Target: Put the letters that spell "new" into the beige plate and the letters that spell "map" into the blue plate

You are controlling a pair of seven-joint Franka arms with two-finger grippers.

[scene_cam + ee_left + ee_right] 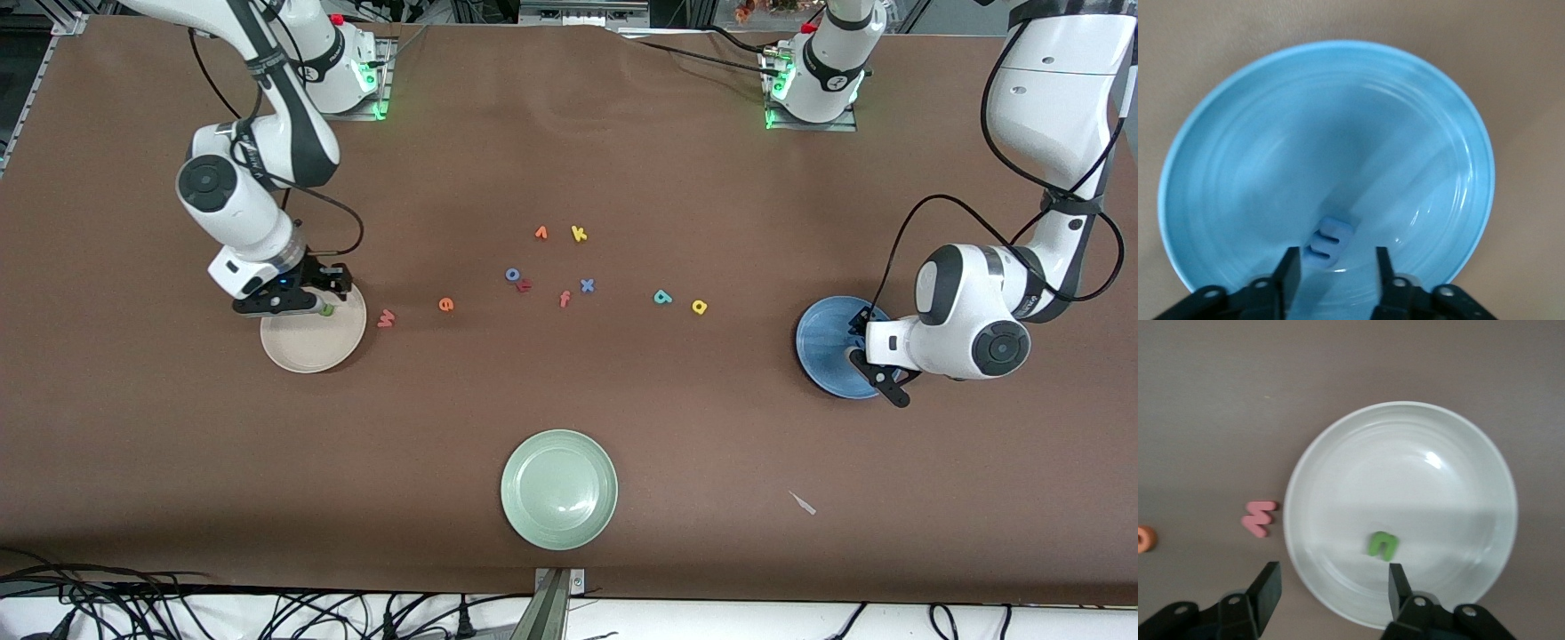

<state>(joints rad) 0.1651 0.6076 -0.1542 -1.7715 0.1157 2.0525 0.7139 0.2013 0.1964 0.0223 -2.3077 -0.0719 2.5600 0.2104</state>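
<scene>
Green n (1383, 545) in the beige plate (293, 354), blue m (1327, 241) in the blue plate (822, 342).

Both grippers hang over their plates with fingers parted and nothing held: the right gripper (1333, 587) over the beige plate at the right arm's end of the table, the left gripper (1333, 273) over the blue plate at the left arm's end. On the brown cloth between the plates lie the pink w (386, 317) just beside the beige plate, the orange e (446, 305), the teal a (662, 298) and the yellow p (700, 308).
</scene>
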